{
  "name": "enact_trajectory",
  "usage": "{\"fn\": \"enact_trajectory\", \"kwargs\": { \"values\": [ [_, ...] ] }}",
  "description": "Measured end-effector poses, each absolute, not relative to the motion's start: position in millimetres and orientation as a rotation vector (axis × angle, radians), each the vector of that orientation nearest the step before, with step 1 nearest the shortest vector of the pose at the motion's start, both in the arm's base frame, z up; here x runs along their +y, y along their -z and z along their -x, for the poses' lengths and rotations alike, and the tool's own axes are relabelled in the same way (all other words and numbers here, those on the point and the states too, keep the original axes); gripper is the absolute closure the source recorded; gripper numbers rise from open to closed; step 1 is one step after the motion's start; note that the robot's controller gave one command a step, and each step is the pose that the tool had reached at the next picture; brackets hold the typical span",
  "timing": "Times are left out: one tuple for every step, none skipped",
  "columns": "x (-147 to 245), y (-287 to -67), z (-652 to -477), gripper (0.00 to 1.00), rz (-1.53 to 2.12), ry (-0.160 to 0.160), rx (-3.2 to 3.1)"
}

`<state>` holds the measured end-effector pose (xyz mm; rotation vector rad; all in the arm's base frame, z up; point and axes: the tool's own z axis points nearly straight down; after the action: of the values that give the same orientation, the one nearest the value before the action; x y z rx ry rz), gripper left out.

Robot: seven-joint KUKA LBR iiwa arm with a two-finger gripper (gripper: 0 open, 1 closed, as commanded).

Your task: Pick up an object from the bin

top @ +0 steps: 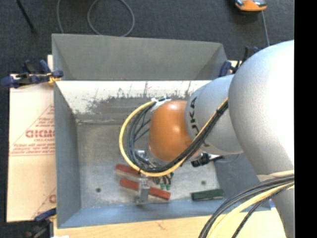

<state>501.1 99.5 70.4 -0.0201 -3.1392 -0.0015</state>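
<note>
Arm (224, 133) bent down, gripper (142, 192) among red bars (130, 183)

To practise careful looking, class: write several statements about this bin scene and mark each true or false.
1. The tool sits low among reddish flat pieces near the lower edge of the bin. True.
2. A dark green bar lies on the floor right of those pieces. True.
3. The green bar rests on the reddish pieces. False: it lies apart from them.
4. The robot enters from the view's left. False: the arm reaches in from the right.
</note>
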Motion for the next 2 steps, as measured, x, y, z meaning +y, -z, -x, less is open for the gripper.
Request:
{"fn": "enact_trajectory", "kwargs": {
  "values": [
    [99.5, -70.5, -501.1, 1.0, 0.023, 0.002, -3.139],
    [98.7, -93.6, -502.4, 1.0, 0.033, 0.003, -3.146]
  ]
}}
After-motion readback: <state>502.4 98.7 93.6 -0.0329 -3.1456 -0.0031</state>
